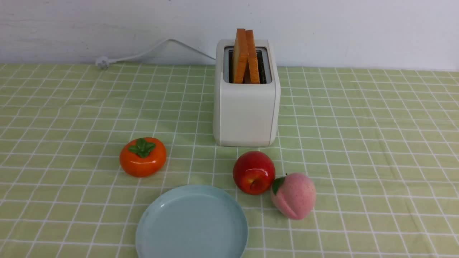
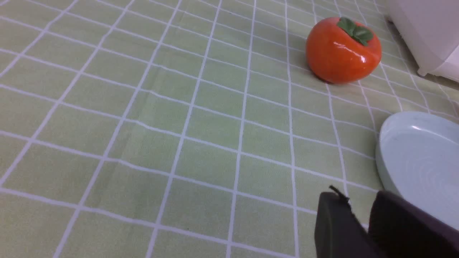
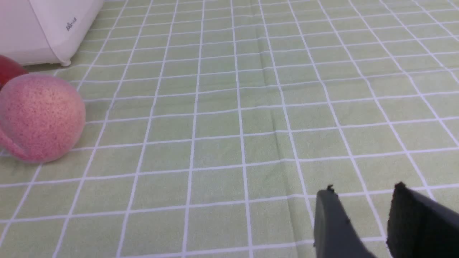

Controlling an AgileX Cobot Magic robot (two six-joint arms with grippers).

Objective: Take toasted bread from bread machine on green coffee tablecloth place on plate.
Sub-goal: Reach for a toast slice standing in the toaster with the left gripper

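Note:
The white bread machine (image 1: pixel 245 111) stands at the back centre of the green coffee tablecloth (image 1: pixel 358 125). Two slices of toasted bread (image 1: pixel 241 57) stick up from its slots and lean against each other at the top. The pale blue plate (image 1: pixel 192 224) lies empty near the front edge. Neither gripper shows in the front view. In the left wrist view my left gripper (image 2: pixel 358 200) hovers over the cloth beside the plate's rim (image 2: pixel 385 168), its fingers a narrow gap apart and empty. My right gripper (image 3: pixel 362 193) is open over bare cloth, holding nothing.
An orange persimmon (image 1: pixel 142 157) sits left of the bread machine. A red apple (image 1: pixel 254 172) and a pink peach (image 1: pixel 294 195) lie touching, between the machine and the plate's right side. A white power cord (image 1: pixel 143 53) runs along the back wall.

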